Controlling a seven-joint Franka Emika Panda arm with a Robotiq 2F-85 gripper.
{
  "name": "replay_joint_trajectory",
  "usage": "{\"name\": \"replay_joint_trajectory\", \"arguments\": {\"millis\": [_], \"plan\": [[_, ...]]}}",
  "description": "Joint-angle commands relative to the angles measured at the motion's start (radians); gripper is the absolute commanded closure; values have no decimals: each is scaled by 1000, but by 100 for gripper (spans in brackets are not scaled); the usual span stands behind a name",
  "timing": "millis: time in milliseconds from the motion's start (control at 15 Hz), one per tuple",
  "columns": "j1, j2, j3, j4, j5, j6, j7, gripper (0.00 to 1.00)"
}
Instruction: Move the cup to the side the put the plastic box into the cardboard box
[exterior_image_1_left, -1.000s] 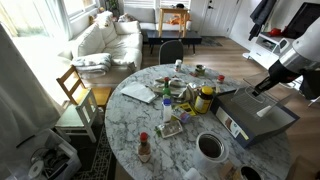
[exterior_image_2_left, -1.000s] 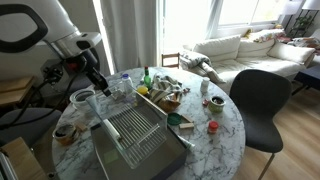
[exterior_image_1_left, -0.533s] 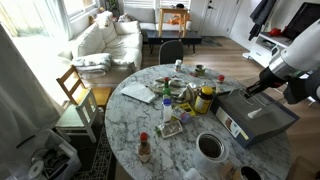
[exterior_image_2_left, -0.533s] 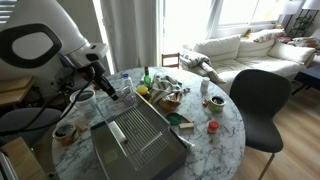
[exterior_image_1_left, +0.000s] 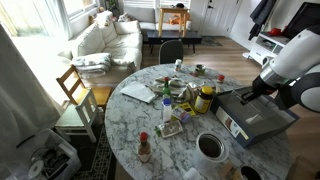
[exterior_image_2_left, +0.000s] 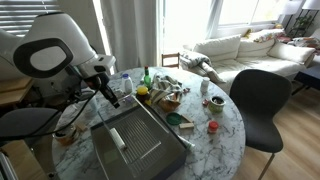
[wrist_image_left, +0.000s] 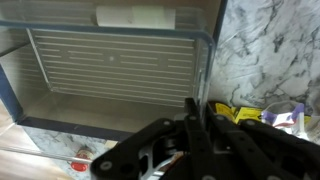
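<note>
Living room, round marble table (exterior_image_1_left: 128, 118). Cardboard box (exterior_image_1_left: 262, 126) sat at the table's rim on the arm's side, with low walls and a plain floor. Your gripper (wrist_image_left: 199, 108) was clenched, fingers closed on the plastic box's rim. It hung at one corner of the cardboard box, right by the wall; contact couldn't be told. Jar (exterior_image_1_left: 204, 99) stood just outside that corner. White roll lay inside the cardboard box, against a wall. Cup (exterior_image_1_left: 210, 147) stood outside, near the labelled side and close to the table's edge. Marble showed open between cup and bottle (exterior_image_1_left: 144, 148). Count: one cup, one plastic box, one cardboard box, several jars, several bottles.
</note>
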Motion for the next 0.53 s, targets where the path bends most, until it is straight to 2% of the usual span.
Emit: {"name": "replay_joint_trajectory", "arguments": {"millis": [0, 133, 267, 333, 400, 467], "plan": [[3, 52, -8, 23, -21, 47, 17, 98], [5, 75, -9, 24, -22, 68, 21, 98], [9, 90, -13, 29, -20, 74, 20, 89], [8, 95, -14, 31, -25, 77, 23, 98], [8, 99, -16, 33, -26, 79, 25, 95], [10, 102, -20, 34, -25, 83, 26, 98]]}}
